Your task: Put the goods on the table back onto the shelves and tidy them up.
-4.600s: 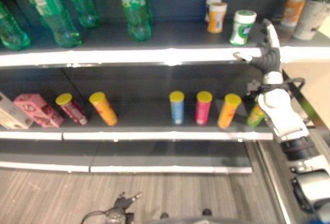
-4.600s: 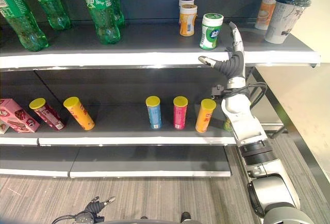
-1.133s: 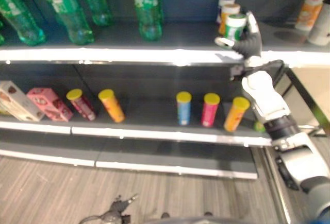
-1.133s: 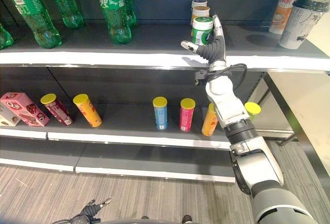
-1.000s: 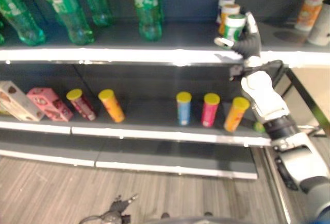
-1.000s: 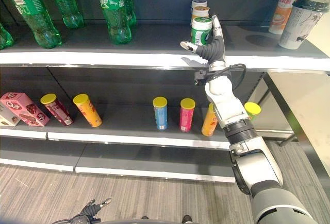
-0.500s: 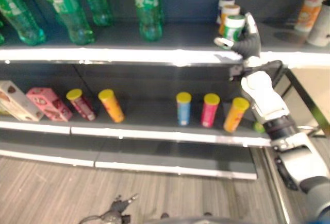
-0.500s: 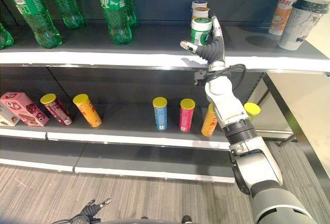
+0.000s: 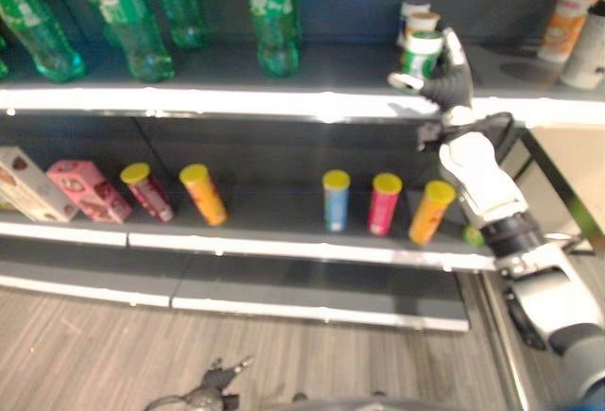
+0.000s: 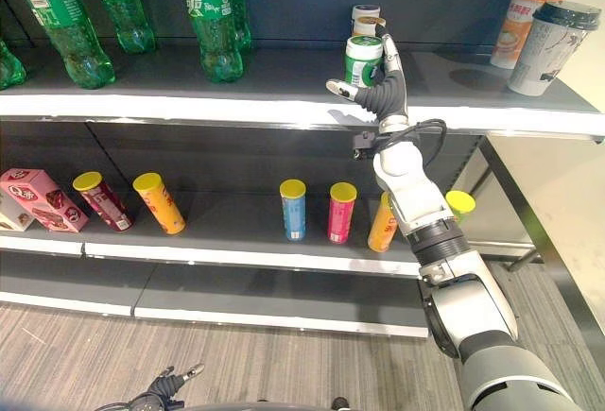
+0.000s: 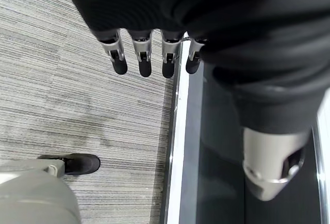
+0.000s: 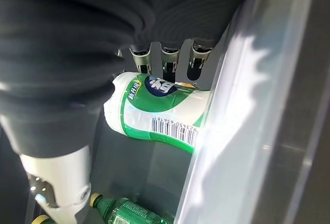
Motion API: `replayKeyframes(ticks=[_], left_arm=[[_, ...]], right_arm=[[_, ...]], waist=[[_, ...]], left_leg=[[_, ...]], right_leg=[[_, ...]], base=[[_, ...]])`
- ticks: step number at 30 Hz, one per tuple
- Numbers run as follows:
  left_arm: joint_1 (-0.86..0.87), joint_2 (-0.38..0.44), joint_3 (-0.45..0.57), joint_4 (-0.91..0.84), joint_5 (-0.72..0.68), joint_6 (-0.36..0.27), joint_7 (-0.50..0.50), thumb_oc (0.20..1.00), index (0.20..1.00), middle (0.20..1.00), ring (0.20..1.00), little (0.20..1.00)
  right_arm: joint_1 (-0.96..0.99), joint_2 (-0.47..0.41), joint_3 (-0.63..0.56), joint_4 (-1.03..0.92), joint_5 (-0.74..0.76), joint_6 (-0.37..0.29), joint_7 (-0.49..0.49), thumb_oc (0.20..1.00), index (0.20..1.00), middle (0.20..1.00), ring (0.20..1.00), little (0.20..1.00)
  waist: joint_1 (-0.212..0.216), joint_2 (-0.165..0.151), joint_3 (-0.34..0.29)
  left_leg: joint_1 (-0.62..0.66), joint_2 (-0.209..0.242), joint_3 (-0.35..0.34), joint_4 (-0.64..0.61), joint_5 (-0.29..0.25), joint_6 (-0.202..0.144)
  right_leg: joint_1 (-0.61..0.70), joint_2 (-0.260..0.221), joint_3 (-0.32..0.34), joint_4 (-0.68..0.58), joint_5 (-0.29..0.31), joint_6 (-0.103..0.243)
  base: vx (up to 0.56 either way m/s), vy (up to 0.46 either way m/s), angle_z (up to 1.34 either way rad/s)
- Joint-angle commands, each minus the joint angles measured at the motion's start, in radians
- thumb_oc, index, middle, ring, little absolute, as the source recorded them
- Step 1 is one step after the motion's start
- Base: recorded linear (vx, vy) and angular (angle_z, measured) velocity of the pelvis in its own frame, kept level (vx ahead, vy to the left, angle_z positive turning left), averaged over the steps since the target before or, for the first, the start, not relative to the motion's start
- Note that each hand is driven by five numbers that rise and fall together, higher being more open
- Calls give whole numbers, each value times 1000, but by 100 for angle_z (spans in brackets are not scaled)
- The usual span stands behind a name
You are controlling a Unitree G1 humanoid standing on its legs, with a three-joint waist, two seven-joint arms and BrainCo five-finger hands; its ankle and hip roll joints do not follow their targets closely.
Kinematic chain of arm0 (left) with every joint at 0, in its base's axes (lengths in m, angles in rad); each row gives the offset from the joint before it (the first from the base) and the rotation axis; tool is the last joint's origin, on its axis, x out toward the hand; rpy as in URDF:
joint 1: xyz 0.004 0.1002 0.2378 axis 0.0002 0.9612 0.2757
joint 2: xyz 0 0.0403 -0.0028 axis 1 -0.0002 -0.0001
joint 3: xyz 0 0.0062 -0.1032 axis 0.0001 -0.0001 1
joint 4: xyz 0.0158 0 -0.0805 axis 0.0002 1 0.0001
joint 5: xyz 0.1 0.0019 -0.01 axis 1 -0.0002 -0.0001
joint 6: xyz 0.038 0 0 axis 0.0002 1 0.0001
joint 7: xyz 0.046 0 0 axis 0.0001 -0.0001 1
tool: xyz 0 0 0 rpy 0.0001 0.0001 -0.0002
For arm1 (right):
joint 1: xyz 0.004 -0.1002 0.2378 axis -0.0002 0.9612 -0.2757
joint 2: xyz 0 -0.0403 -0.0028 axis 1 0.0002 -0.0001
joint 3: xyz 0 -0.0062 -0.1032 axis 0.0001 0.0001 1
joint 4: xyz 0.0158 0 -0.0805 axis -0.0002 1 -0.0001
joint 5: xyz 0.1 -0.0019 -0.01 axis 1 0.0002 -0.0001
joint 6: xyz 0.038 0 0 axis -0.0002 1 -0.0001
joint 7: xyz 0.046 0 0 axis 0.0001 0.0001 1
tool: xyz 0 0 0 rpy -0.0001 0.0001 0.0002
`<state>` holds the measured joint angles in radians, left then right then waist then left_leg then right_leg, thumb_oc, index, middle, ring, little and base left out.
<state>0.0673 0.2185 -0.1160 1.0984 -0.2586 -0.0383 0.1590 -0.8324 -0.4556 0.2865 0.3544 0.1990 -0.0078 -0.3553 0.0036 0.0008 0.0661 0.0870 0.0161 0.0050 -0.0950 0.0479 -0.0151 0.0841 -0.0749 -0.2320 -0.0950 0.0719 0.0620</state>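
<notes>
A green-and-white jar (image 10: 363,59) stands upright on the top shelf (image 10: 284,109), just in front of a small orange-labelled jar and a small blue-and-white one. My right hand (image 10: 386,94) is raised at the shelf's front edge, open. Its straight fingers (image 12: 166,64) lie against the right side of the jar (image 12: 160,113), and the thumb sticks out to the left in front of the jar. My left hand (image 11: 144,54) hangs low over the floor beside the shelf base, open and holding nothing.
Several green bottles (image 10: 210,14) stand at the left of the top shelf, two cups (image 10: 553,38) at its right end. The middle shelf holds blue (image 10: 293,208), pink (image 10: 341,211) and orange (image 10: 382,224) tubes, two tilted tubes (image 10: 156,203) and boxes (image 10: 36,198).
My right hand has slid the green-and-white jar left along the top shelf until it stands in front of the orange-labelled jar and the blue-and-white one. In the last second it edged slightly further.
</notes>
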Motion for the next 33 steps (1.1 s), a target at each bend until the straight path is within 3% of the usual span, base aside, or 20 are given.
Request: replayKeyframes(ticks=[1,6,11,18,21,25,29,33], left_arm=[[-84,62,-14,8,-14,-9,22,1000,1000,1000,1000,1000],[-85,59,-8,5,-14,-12,28,1000,1000,1000,1000,1000],[-93,57,15,16,6,-20,31,1000,1000,1000,1000,1000],[-103,51,38,17,27,-21,33,1000,1000,1000,1000,1000],[-103,53,54,29,27,-23,23,1000,1000,1000,1000,1000],[-87,69,81,28,22,-35,-11,1000,1000,1000,1000,1000],[-67,82,102,11,36,-48,-60,1000,1000,1000,1000,1000],[-68,81,95,-5,50,-61,-85,1000,1000,1000,1000,1000]], right_arm=[[-77,0,20,63,4,-11,-14,1000,1000,1000,1000,1000],[-64,-36,-24,-10,-84,-15,-68,1000,1000,1000,1000,1000],[-5,-129,-122,-246,-207,-62,-109,1000,1000,1000,1000,1000],[169,-211,-254,-529,-268,-111,-75,1000,1000,1000,1000,1000],[258,-219,-319,-599,-165,-165,-27,1000,1000,1000,1000,1000],[396,-248,-385,-643,51,-234,123,1000,1000,1000,1000,1000],[550,-303,-430,-655,196,-244,299,1000,1000,1000,1000,1000],[643,-320,-453,-637,203,-232,360,1000,1000,1000,1000,1000]], waist=[[27,-34,44],[23,-31,46],[10,-31,46],[-16,-42,39],[-31,-49,36],[-47,-62,33],[-60,-74,35],[-84,-81,48]], left_leg=[[54,62,29,8,-130,-72],[55,61,29,8,-132,-71],[53,60,33,8,-137,-67],[59,60,50,8,-147,-62],[63,59,63,8,-149,-61],[73,58,84,8,-156,-59],[81,54,111,8,-162,-54],[75,41,139,8,-160,-34]], right_leg=[[56,-91,-10,9,-80,80],[57,-90,-8,10,-82,80],[48,-91,-3,11,-83,87],[36,-92,17,11,-78,94],[30,-91,31,10,-75,97],[24,-92,45,12,-68,106],[7,-97,70,15,-57,118],[-52,-110,122,50,-33,138]], base=[[0,0,0],[0,0,0],[0,0,0],[8,16,-3],[7,38,-12],[0,38,-21],[-29,57,-19],[-81,119,-39]])
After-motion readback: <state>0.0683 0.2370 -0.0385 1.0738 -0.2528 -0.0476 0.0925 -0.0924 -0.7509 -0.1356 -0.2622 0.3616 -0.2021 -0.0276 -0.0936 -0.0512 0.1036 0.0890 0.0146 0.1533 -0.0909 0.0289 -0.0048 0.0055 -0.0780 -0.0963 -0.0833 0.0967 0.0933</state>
